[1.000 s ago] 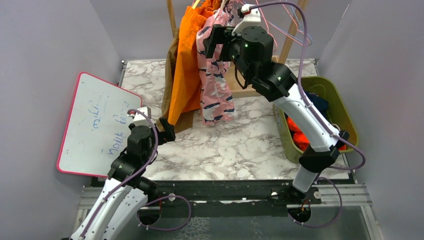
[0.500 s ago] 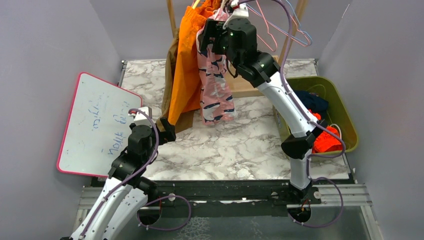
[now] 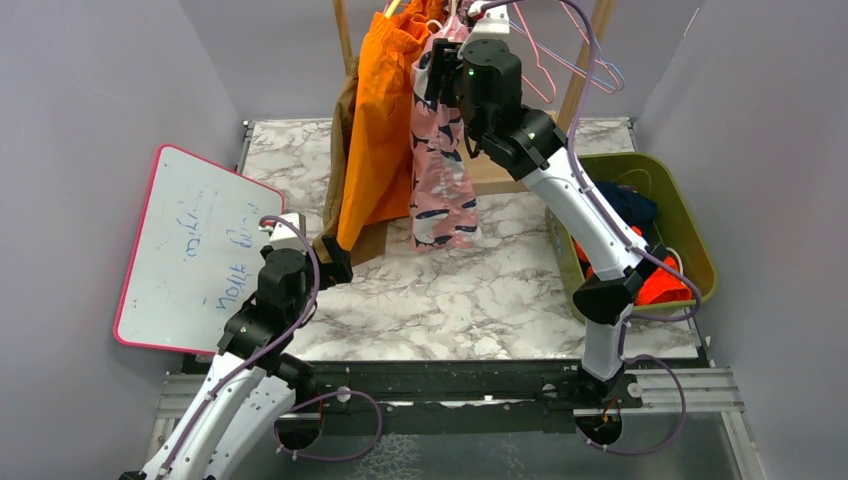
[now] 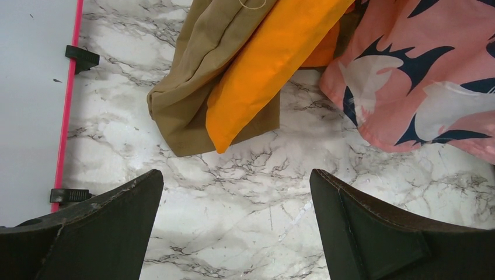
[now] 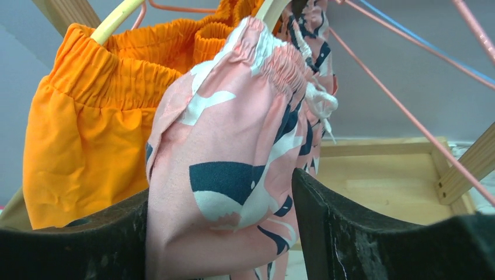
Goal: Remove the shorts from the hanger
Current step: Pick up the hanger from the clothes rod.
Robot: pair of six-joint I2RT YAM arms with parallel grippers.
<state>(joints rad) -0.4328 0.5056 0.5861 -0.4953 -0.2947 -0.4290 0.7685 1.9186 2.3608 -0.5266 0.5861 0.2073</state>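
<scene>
Pink blotched shorts (image 5: 245, 116) hang from a cream hanger (image 5: 271, 9), the cloth below their waistband bunched in the gap of the right tool (image 5: 219, 192), whose jaws stand spread around it. The left tool (image 4: 236, 181) is spread too, low over the marble desk (image 4: 245, 233), with the hems of the orange shorts (image 4: 268, 64) and the tan shorts (image 4: 192, 70) just ahead.

White-shelled left arm (image 3: 225, 410) and right arm (image 3: 590, 215) have black joints and looping purple cables.

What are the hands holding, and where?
Nothing yet. The left hand is open; the right hand is open around the pink shorts, below the waistband.
</scene>
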